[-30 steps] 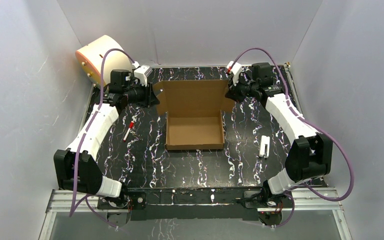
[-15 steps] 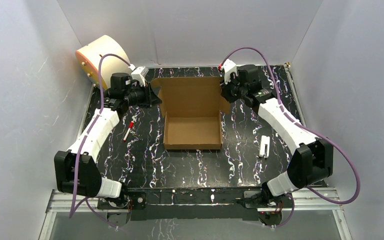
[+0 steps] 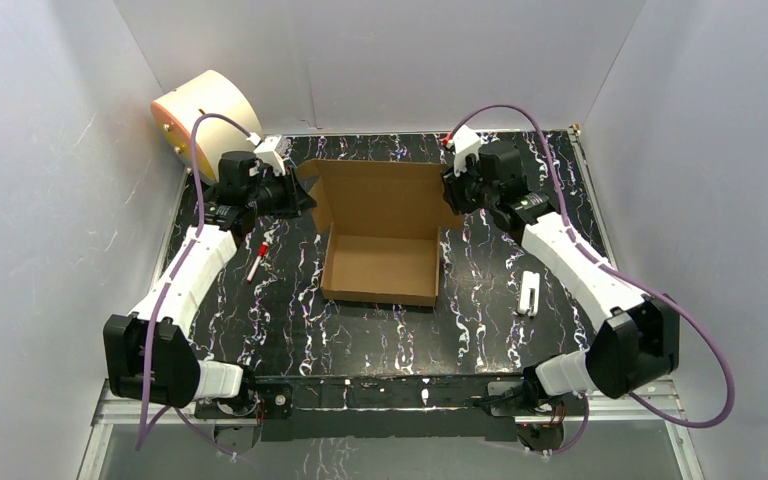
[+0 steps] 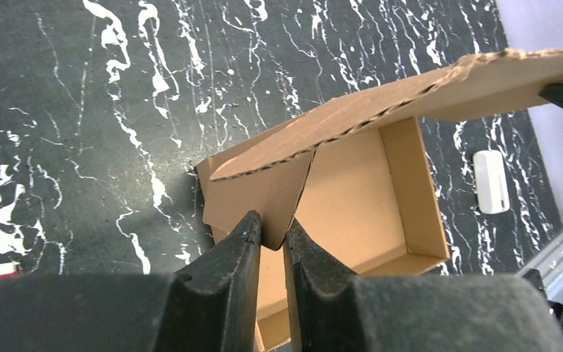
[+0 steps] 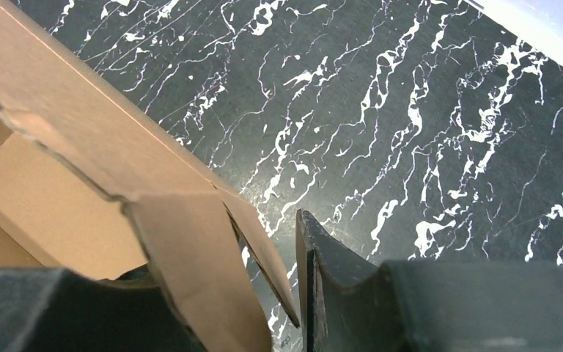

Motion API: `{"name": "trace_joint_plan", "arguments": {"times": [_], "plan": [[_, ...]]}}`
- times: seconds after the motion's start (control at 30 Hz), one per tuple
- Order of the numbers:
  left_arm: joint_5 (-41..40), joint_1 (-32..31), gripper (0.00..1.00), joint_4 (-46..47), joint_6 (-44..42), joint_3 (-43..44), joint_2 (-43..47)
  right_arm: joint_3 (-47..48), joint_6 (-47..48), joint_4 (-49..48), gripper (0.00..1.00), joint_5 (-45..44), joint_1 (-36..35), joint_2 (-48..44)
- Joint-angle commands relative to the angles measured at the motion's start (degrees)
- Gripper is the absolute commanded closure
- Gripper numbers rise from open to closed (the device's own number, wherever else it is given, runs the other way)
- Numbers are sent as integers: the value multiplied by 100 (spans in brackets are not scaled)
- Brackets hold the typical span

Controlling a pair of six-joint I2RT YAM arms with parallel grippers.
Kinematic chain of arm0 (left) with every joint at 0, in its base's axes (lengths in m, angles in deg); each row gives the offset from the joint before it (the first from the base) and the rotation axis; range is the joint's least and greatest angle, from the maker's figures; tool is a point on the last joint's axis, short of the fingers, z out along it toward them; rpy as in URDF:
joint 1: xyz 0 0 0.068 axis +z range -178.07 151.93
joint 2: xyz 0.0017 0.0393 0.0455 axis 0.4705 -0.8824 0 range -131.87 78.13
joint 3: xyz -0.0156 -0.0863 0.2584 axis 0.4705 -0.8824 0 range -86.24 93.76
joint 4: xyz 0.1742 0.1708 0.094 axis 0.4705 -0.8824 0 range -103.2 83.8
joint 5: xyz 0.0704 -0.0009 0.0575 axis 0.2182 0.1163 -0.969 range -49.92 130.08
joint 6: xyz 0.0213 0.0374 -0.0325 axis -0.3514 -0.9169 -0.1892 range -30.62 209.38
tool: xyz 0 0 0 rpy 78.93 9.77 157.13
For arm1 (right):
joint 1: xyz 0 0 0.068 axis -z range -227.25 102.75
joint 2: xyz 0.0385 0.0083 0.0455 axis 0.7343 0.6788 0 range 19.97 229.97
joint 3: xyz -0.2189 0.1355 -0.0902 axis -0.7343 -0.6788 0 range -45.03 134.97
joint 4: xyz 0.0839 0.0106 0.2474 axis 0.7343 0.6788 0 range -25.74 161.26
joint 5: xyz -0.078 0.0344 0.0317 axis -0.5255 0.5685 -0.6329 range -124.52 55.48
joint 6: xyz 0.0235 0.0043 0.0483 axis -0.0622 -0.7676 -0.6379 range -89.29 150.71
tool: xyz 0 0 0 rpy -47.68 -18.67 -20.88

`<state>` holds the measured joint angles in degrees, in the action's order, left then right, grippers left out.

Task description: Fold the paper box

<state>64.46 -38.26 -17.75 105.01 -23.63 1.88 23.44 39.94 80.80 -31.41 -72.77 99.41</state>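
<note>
Two arm bases sit at the bottom edge of the overhead view. Above them a broad band of bare black marbled tabletop (image 3: pixel 290 320) runs up to the near wall of the paper box (image 3: pixel 380 268). The box lies at the centre of the frame, its shallow tray open upward. Its lid panel is raised at the far side, with a small flap at each end.

Left of the tray lies a red-and-white pen (image 3: pixel 254 262) and right of it a small white block (image 3: pixel 529 292). Both are well apart from the cardboard, with open tabletop around them.

The left pincer (image 3: pixel 303 197) meets the lid's left flap. In the left wrist view its fingers (image 4: pixel 234 257) stand nearly closed, with the flap's pointed corner nipped between them.

The right pincer (image 3: pixel 450 195) is at the lid's right flap. In the right wrist view the flap lies between jaws that stand apart. The one visible finger (image 5: pixel 322 271) is clear of the cardboard, and the other is hidden under the flap.

White walls close in at left, at right and beyond the lid. A cream drum (image 3: pixel 200 118) sits in the upper left corner, behind the left pincer.
</note>
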Motion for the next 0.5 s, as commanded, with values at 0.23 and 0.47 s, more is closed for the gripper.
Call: {"name": "trace_joint_plan", "arguments": {"times": [0.23, 0.47], "plan": [[-419, -9, 84, -277, -113, -10, 396, -162, 15, 70, 67, -44, 30, -451], [-663, -167, 83, -268, 243, -30, 524, -237, -659, 144, 82, -157, 14, -404]]}}
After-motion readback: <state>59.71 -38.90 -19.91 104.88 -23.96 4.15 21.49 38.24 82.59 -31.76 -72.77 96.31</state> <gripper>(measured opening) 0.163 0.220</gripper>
